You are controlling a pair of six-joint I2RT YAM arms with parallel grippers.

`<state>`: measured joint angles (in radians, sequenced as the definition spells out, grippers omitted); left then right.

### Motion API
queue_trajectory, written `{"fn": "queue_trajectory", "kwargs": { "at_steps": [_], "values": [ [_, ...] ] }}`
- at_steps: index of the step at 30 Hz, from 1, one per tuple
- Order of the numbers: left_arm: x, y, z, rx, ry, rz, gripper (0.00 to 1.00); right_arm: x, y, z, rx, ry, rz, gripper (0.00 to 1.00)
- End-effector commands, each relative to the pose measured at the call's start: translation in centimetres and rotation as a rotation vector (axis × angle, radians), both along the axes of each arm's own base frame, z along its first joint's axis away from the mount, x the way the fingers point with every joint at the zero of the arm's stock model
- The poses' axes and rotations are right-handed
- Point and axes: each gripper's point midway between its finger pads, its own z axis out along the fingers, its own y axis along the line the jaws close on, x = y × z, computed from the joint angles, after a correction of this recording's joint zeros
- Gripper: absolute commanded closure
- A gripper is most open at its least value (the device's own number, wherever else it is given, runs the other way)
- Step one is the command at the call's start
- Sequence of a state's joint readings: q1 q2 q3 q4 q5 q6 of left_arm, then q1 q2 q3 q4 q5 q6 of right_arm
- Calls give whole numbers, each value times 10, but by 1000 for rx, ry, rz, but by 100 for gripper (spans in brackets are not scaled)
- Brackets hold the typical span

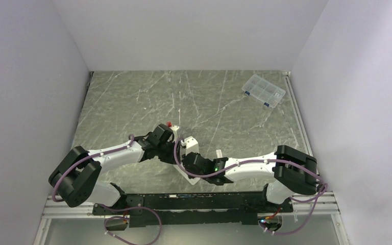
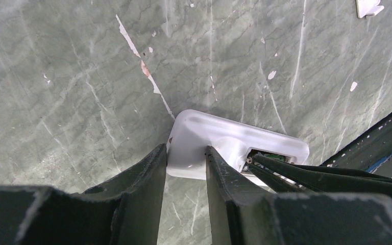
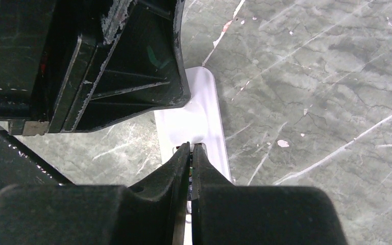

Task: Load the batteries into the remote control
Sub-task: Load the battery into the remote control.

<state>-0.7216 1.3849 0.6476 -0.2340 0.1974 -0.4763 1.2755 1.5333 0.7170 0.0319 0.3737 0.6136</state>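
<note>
One desk [image 1: 132, 97] is seen, with one clear compartmented box [image 1: 263, 91] at its far right, contents not discernible. One remote control [image 2: 219, 132], near the desk's middle, is pinched by the left gripper [image 2: 186, 149]. The right gripper [image 3: 192, 146] is pressed together over its other end.

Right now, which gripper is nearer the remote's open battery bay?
Right. The right gripper has its closed tips at the battery bay of the remote control; the left gripper clamps the remote's opposite end, away from the opening.
</note>
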Motion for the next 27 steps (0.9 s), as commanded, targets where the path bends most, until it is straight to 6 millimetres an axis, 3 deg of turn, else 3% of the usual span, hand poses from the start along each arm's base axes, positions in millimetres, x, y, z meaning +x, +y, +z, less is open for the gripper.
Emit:
{"fn": "queue_trajectory", "kwargs": {
  "at_steps": [1,14,27],
  "values": [
    [-9,5,-13,41,36,-9,63,-13,-29,-21,-118,34,0,93],
    [-8,4,-12,41,34,-10,63,-20,-43,-32,-167,37,-25,93],
    [-9,4,-12,40,36,-12,63,-20,-41,-31,-209,16,-40,93]
  ]
}}
